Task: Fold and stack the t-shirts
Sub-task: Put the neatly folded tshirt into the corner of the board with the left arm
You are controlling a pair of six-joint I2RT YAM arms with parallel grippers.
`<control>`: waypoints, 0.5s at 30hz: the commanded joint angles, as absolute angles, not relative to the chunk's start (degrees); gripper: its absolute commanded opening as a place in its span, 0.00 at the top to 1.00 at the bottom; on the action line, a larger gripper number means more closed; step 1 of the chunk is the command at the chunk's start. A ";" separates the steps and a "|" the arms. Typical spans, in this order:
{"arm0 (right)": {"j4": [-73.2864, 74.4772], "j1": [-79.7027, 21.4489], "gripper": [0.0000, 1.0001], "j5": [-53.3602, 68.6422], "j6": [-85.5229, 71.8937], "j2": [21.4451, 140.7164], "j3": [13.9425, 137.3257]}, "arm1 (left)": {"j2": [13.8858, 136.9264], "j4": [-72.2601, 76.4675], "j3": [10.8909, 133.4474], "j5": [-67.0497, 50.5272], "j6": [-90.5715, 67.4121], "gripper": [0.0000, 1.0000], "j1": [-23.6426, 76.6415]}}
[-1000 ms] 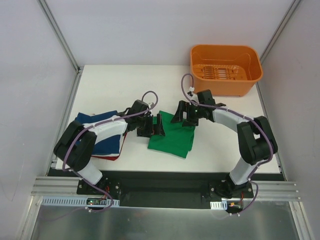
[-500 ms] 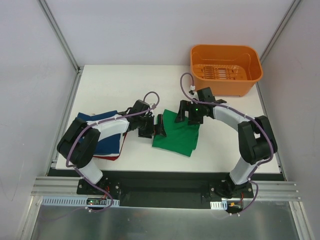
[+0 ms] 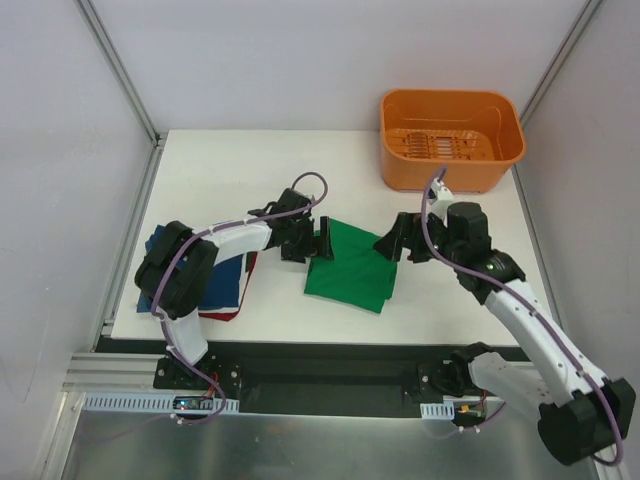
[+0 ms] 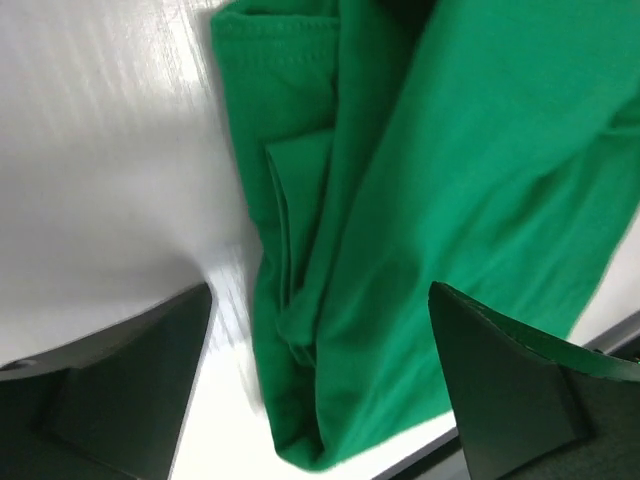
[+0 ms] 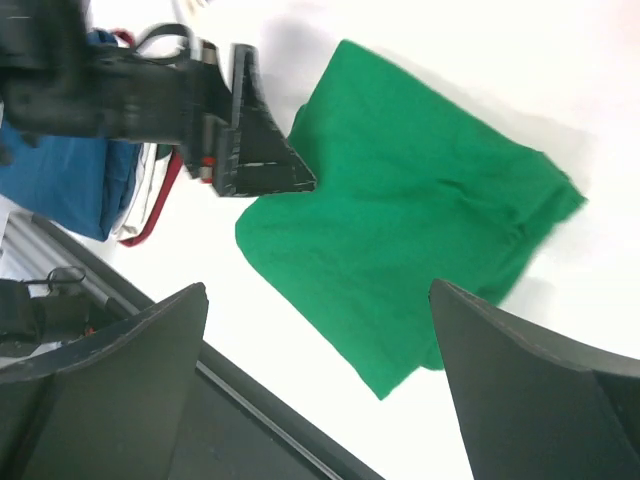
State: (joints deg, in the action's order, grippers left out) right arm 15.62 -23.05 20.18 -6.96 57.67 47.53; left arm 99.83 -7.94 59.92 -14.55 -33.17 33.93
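Observation:
A bright green t-shirt point(image 3: 350, 268) lies folded in a rough square on the white table point(image 3: 230, 170). My left gripper point(image 3: 313, 245) stands open at the shirt's left edge. In the left wrist view the green cloth point(image 4: 420, 180) runs between the two fingers of the left gripper point(image 4: 320, 300), which do not pinch it. My right gripper point(image 3: 400, 247) hangs open above the shirt's right edge and holds nothing. From the right wrist view the right gripper point(image 5: 318, 290) looks down on the green t-shirt point(image 5: 400, 210). A folded navy blue t-shirt point(image 3: 220, 285) lies at the left, with a red t-shirt edge point(image 3: 222, 316) under it.
An orange plastic basket point(image 3: 440, 175) stands at the back right corner. The left arm reaches across the blue stack point(image 5: 60, 180). A black rail point(image 3: 320, 360) runs along the table's near edge, and a metal frame post point(image 3: 130, 230) borders the left side.
My right gripper has lifted off the green t-shirt and pulled back to the right. The left gripper has slid along the shirt's left edge toward the back. The shirt shifted slightly right.

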 commanded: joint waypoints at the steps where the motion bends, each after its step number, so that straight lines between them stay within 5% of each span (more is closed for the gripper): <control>1: 18.28 -23.03 0.03 12.67 -8.08 47.67 43.35 | 106.85 -10.63 64.42 -15.73 -31.38 0.24 34.19; 7: 21.18 -23.03 0.03 10.29 -7.82 39.65 40.26 | 109.87 -12.13 66.27 -16.18 -32.17 0.73 36.73; 9: 21.62 -22.94 0.03 9.50 -7.47 38.41 39.11 | 109.51 -13.09 66.71 -14.95 -31.99 0.98 37.88; 15: 22.94 -22.94 0.03 7.57 -7.03 34.28 36.13 | 104.26 -19.94 69.17 -5.04 -28.84 1.00 41.22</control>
